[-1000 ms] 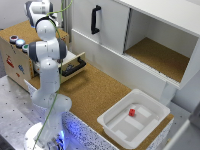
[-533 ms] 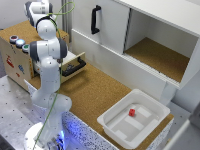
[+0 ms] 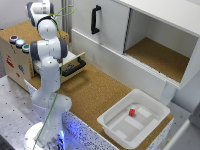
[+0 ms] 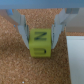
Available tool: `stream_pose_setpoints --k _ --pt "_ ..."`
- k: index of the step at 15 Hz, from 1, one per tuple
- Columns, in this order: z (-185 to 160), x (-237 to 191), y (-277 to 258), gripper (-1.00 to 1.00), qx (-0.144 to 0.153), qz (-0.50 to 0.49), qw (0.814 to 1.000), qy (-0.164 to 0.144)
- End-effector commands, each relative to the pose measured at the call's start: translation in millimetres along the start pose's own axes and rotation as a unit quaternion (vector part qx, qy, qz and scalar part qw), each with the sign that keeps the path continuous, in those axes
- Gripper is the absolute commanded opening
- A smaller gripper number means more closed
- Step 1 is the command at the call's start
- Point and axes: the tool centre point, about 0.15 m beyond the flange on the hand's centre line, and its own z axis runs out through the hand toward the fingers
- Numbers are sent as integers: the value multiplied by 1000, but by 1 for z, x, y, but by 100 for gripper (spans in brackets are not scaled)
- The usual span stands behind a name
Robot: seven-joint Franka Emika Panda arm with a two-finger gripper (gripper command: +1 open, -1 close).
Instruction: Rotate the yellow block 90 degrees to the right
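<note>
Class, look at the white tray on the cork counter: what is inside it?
A small red block sits inside the white tray. Nothing else shows there; whatever is under the block is hidden.

The things are carried by a cork-covered table top [image 3: 95,92], brown and grainy. On it, at the exterior view's right and near side, lies a white plastic tray [image 3: 116,127] with low walls and one undivided basin. At the far side stands a big white cabinet [image 3: 112,37] with a black handle; its open compartment at the exterior view's right has also a cork floor. At the exterior view's left stands a wooden box [image 3: 17,60] with an open drawer [image 3: 72,64] that has a black handle. In the wrist view a yellow block [image 4: 39,42] is held between the gripper jaws, above the cork
</note>
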Motion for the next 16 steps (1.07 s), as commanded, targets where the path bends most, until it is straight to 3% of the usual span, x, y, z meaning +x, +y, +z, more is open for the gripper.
stream_pose_setpoints --k 1,9,16 --pt "-40 -20 9 100 -2 8 1000 17" --pt "-73 -21 45 100 -36 -96 995 9" --pt "-46 -43 123 100 25 -124 992 -4"
